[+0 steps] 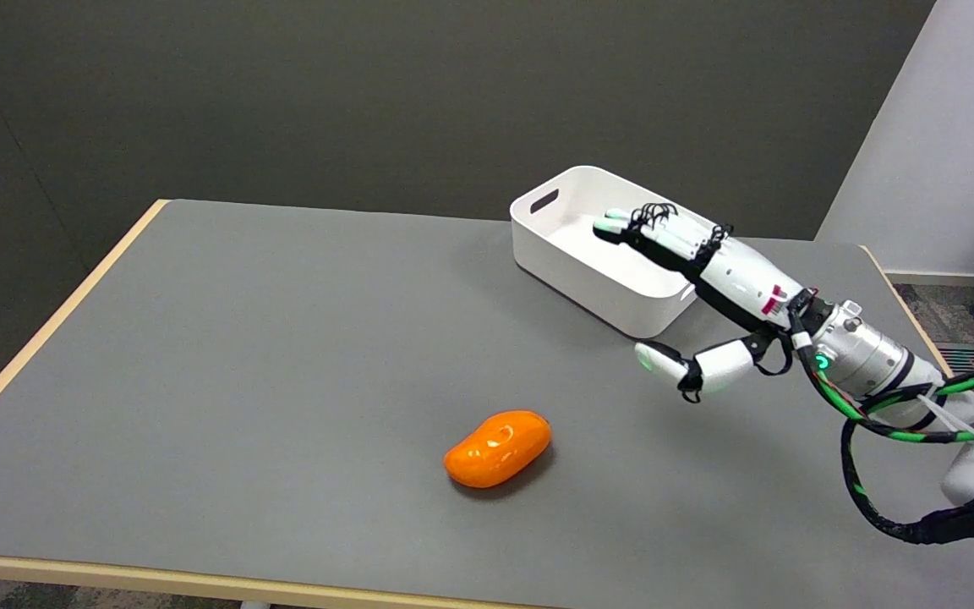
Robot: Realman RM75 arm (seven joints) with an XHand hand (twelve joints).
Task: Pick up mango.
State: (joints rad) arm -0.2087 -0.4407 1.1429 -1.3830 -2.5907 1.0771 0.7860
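Observation:
An orange, glossy mango (498, 448) lies on the grey table (242, 355), near the front and a little right of the middle. My right hand (707, 279) hovers above the table to the mango's upper right, well apart from it. Its fingers (664, 233) stretch out flat toward the upper left, over the white bin, and the thumb (664, 362) sticks out below them toward the mango. Nothing is in the hand.
A white rectangular bin (588, 279) with a handle slot stands at the back right of the table, partly behind my hand. Green-and-black cables (876, 423) loop around the wrist at the right. The table's wooden edge (47, 326) runs along the left and front.

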